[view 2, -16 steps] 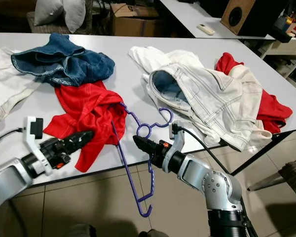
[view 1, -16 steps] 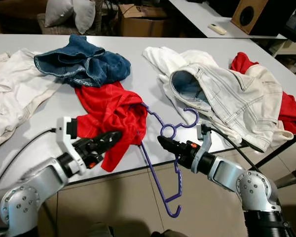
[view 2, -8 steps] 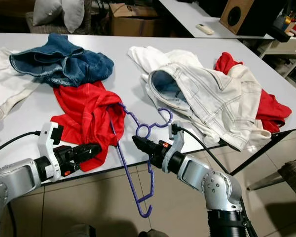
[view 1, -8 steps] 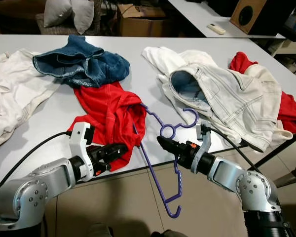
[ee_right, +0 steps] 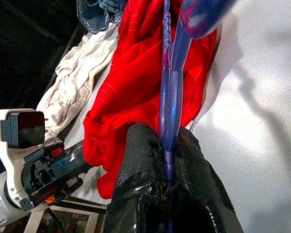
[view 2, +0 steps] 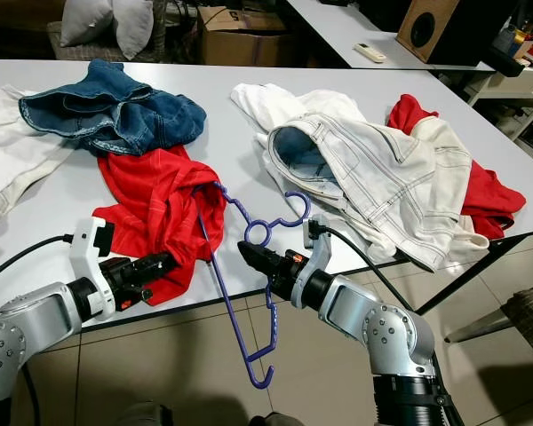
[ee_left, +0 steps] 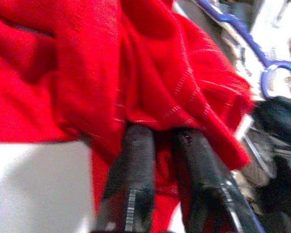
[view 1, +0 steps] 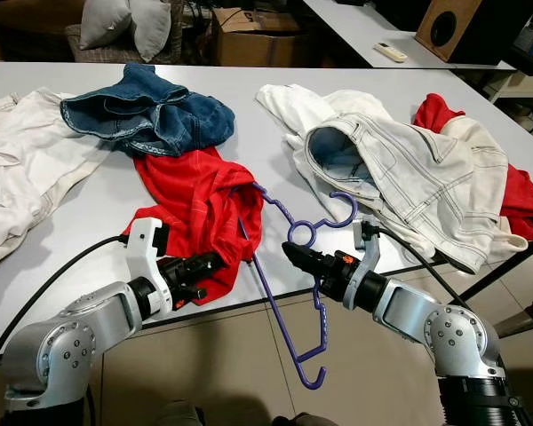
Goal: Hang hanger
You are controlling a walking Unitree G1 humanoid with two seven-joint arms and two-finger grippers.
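Observation:
A purple plastic hanger (view 1: pixel 320 319) hangs half off the grey table's (view 1: pixel 249 84) front edge. One of its arms is threaded into a crumpled red shirt (view 1: pixel 195 200). My right gripper (view 1: pixel 290 254) is shut on the hanger just below its ring, and the bar (ee_right: pixel 170 87) runs out from between its fingers. My left gripper (view 1: pixel 215 262) is at the shirt's front hem. Its two fingers (ee_left: pixel 136 155) stand slightly apart, and their tips touch the red cloth, which drapes over them.
Blue jeans (view 1: pixel 147 111) lie behind the red shirt. A white denim jacket (view 1: pixel 409 177) lies on the right over another red garment (view 1: pixel 524 200), and pale clothes (view 1: pixel 18 169) lie on the left. Tiled floor lies below the table edge; boxes and a speaker stand behind.
My left gripper has come down at the red shirt's hem and is still moving. The right gripper and the hanger have not moved.

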